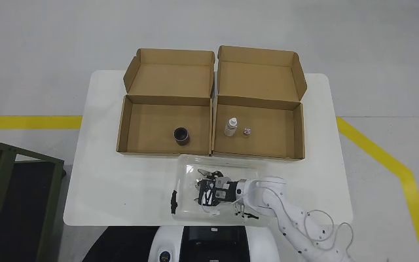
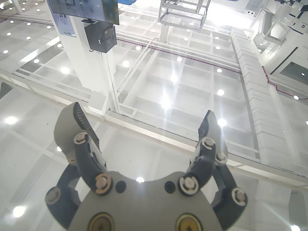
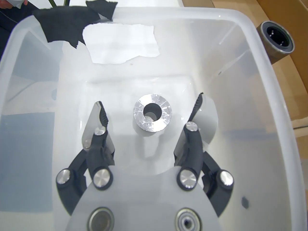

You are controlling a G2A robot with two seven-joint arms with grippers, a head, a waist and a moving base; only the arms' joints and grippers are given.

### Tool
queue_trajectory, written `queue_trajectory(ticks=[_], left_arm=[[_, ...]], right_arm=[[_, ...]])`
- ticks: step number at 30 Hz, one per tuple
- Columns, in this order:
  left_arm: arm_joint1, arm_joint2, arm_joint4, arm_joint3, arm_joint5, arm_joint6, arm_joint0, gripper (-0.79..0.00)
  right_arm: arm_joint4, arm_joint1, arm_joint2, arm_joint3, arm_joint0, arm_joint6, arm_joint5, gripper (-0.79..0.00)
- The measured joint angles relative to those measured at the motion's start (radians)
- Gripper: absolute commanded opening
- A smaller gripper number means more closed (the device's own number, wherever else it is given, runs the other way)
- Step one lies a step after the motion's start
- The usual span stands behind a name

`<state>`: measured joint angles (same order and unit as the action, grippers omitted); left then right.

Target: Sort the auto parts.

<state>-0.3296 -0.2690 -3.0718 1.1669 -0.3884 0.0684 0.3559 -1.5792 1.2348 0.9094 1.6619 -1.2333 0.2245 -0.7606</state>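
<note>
Clear plastic: that is the bin (image 3: 264, 56) your right gripper (image 3: 149, 100) hangs inside, at the near edge of the white table (image 1: 105, 170). Its jaws are spread wide and grip nothing. The silver metal bushing (image 3: 152, 117) sits on the bin floor between the two fingers, with its bore facing the wrist camera and a gap on either side, so neither finger touches it. A torn piece of black tape (image 3: 67, 22) clings to the bin's rim and wall.

Beyond the bin you have two open cardboard boxes side by side, their walls touching and their lids folded back. In the top view, the left box (image 1: 147, 128) holds one dark cylindrical sleeve (image 1: 181, 135), near the wall it shares with its neighbour. The right box (image 1: 278, 131) holds a small white bottle (image 1: 231, 126) and, just beside it, a small round part (image 1: 247, 130) — too small for you to tell what it is.

Your left gripper (image 2: 142, 108) points up toward the ceiling — jaws wide apart, with nothing between the ridged pads
</note>
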Motion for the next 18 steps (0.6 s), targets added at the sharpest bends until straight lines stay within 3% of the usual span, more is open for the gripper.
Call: queue_trajectory(ticks=[2, 10, 15, 18], left_arm=[[0.0, 0.0, 0.0, 0.0, 0.0, 0.0, 0.0, 0.0], [0.0, 0.0, 0.0, 0.0, 0.0, 0.0, 0.0, 0.0], [0.0, 0.0, 0.0, 0.0, 0.0, 0.0, 0.0, 0.0], [0.0, 0.0, 0.0, 0.0, 0.0, 0.0, 0.0, 0.0]], right_arm=[[0.003, 0.0, -0.004, -0.009, 0.004, -0.001, 0.002, -0.351], [0.019, 0.004, -0.021, -0.034, 0.022, -0.003, 0.01, -0.446], [0.028, 0.003, -0.024, -0.035, 0.026, -0.007, 0.012, -0.634], [0.035, 0.001, -0.019, -0.03, 0.025, -0.008, 0.008, -0.702]])
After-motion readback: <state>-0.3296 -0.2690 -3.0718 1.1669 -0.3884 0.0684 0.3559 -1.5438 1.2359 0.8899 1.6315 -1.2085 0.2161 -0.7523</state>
